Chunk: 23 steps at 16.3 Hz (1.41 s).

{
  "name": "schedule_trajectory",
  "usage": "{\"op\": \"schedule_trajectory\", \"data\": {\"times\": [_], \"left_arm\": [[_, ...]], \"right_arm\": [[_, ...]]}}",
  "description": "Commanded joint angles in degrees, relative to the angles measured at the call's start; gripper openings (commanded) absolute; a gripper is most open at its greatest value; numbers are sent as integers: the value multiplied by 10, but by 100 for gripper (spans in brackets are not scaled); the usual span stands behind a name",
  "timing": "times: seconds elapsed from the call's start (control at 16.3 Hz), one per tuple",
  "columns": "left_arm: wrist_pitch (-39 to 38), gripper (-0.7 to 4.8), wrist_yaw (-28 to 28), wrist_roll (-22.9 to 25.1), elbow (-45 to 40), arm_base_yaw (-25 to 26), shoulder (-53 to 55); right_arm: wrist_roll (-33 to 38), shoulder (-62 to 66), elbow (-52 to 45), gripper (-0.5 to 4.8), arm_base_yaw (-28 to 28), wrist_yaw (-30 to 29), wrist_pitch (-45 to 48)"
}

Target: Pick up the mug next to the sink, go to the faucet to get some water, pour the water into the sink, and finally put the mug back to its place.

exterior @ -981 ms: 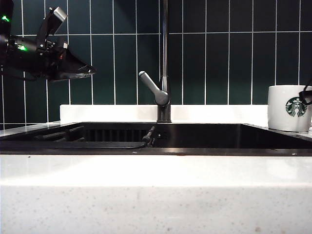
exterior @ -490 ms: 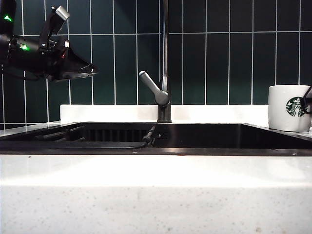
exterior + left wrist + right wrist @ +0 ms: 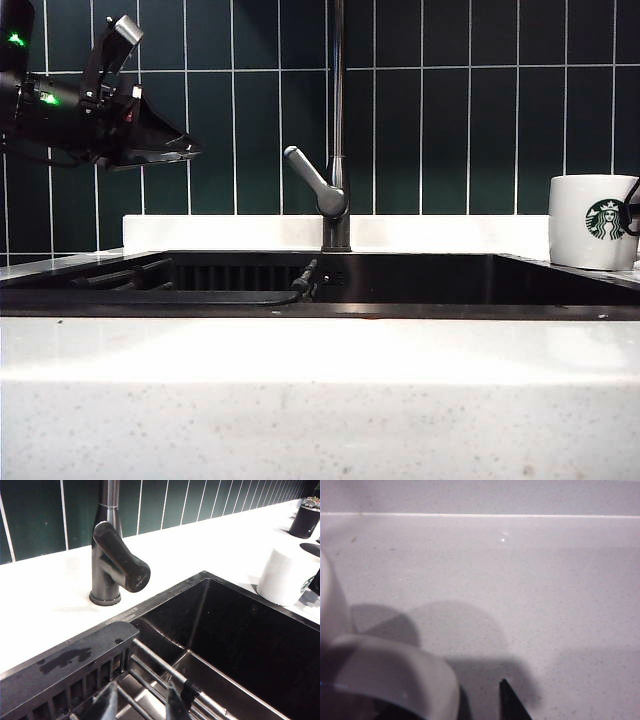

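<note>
The right tool (image 3: 633, 205) is edging in at the far right of the exterior view, a little further over the mug (image 3: 593, 222) than a second earlier; this suggests the pick-up approach is under way, with no lift yet. The mug is standing upright on the tabletop (image 3: 320, 350) just beside the right end of the sink (image 3: 400, 285). In the right wrist view, the mug handle is lying close under the camera and one dark fingertip (image 3: 512, 705) is showing beside it; the right tool is standing partly apart, holding nothing, and contact with the mug cannot be confirmed. The left tool (image 3: 165, 148) is hovering high at the left, well apart from the faucet (image 3: 335, 190), its fingers (image 3: 107, 705) partly apart and empty above the sink. No water is running
</note>
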Motion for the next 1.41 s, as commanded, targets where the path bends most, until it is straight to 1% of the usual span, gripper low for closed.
{"op": "schedule_trajectory", "data": {"times": [0.06,0.12,0.18,0.25,0.31,0.37,0.49,0.55,0.67,0.8,0.98,1.04,1.16,1.29,1.41], "left_arm": [[5,121,3,2,1,0,-2],[5,121,3,2,1,-1,-2],[5,121,3,2,1,-1,-2],[5,121,3,2,1,0,-2],[5,121,3,2,1,0,-2],[5,121,3,2,1,0,-2],[7,121,3,2,1,-1,-2],[8,121,3,2,1,0,-2],[8,121,3,2,1,0,-2],[8,121,3,2,1,-1,-2],[7,121,3,2,7,-1,0],[7,121,3,2,13,-1,3],[-14,122,6,0,72,-1,38],[-42,125,37,0,131,-1,78],[-53,131,55,0,199,-6,129]], "right_arm": [[-2,-4,2,198,-5,10,36],[-2,-4,2,198,-5,12,37],[-2,-4,2,173,-5,12,37],[-2,-4,2,108,-5,11,37],[-2,-4,2,61,-5,11,37],[-2,-4,2,46,-5,11,37],[-2,-5,2,39,-5,11,37],[-2,-14,2,16,-3,11,39],[-2,-31,2,-1,-3,11,47],[-2,-55,2,0,-3,9,47],[1,-79,2,-1,7,-17,48],[2,-86,2,0,16,-18,48],[3,-107,3,0,64,-47,44],[3,-113,40,0,104,-58,-36],[3,-110,113,0,143,-69,-145]]}}
